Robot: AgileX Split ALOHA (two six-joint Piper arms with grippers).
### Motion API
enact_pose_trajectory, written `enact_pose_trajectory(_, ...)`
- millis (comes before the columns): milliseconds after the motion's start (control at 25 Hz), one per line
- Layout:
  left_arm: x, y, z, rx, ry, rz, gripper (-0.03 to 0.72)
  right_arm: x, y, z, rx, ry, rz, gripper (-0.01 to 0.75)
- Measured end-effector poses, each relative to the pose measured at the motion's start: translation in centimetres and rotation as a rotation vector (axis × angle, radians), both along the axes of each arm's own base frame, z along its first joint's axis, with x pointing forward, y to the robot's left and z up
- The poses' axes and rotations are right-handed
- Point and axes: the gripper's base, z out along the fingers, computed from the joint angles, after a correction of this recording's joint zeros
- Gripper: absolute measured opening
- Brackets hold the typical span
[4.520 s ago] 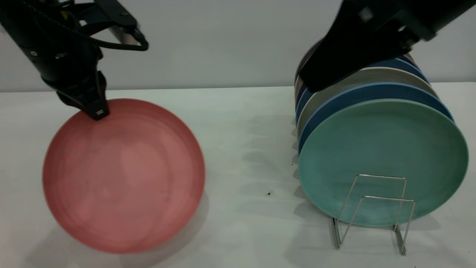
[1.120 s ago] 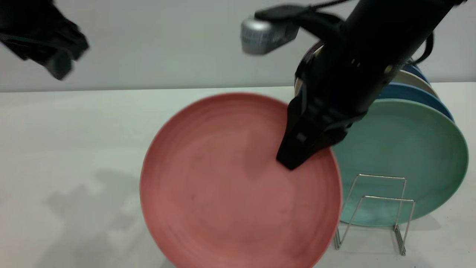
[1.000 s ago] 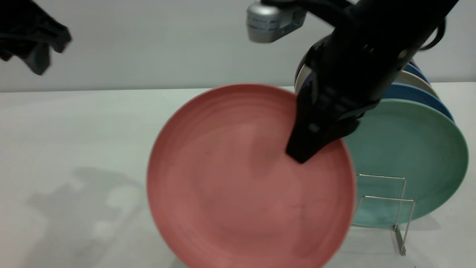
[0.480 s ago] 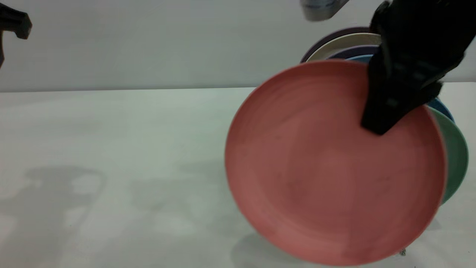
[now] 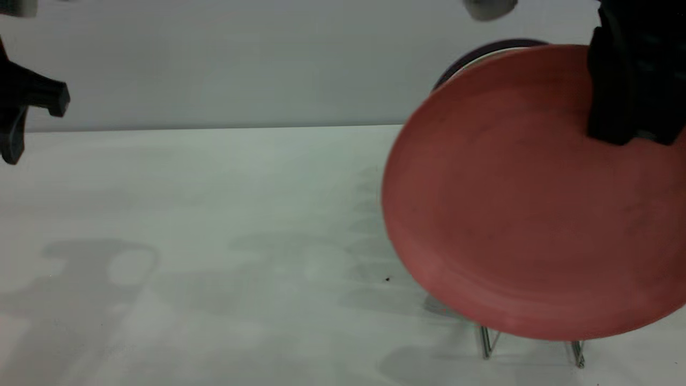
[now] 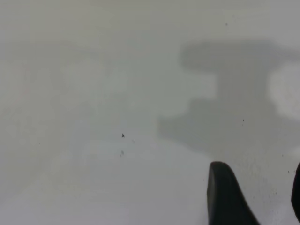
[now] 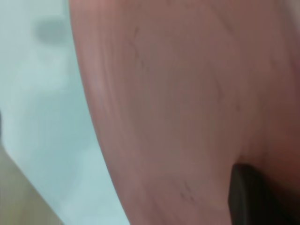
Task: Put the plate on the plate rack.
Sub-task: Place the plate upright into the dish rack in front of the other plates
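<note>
We have the plate (image 5: 525,214) clamped at its upper rim in the right gripper (image 5: 624,126), hanging above the rack's (image 5: 487,343) front loops — we should lower it edge-down into the free slot, while the left gripper (image 5: 21,126) waits open, well apart.

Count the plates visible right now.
3: the salmon-pink plate held by the right gripper, plus a dark plate rim and pale plate rim behind it. Others may be hidden.

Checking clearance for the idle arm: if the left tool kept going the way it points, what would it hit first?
Probably just the bare table; the left tool looks onto it with nothing between, though depth is unclear.
</note>
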Motion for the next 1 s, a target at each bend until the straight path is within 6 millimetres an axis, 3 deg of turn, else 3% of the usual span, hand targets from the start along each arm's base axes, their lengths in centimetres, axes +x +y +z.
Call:
enact_pose_trajectory(400, 0.0, 0.0, -0.2, -0.001, 0.006, 0.001, 0.382, -2.1, 1.9, 0.7, -0.159, -0.142, 0.091, 0.09)
enact_pose_trajectory(720, 0.0, 0.0, -0.2, -0.001, 0.006, 0.0, 0.382, -1.8, 1.6, 1.1, -0.209, -0.199, 0.085, 0.09)
enact_pose_trajectory(1000, 0.0, -0.1, -0.2, -0.006, 0.005, 0.002, 0.381, -1.8, 1.0, -0.4, -0.251, -0.224, 0.081, 0.09)
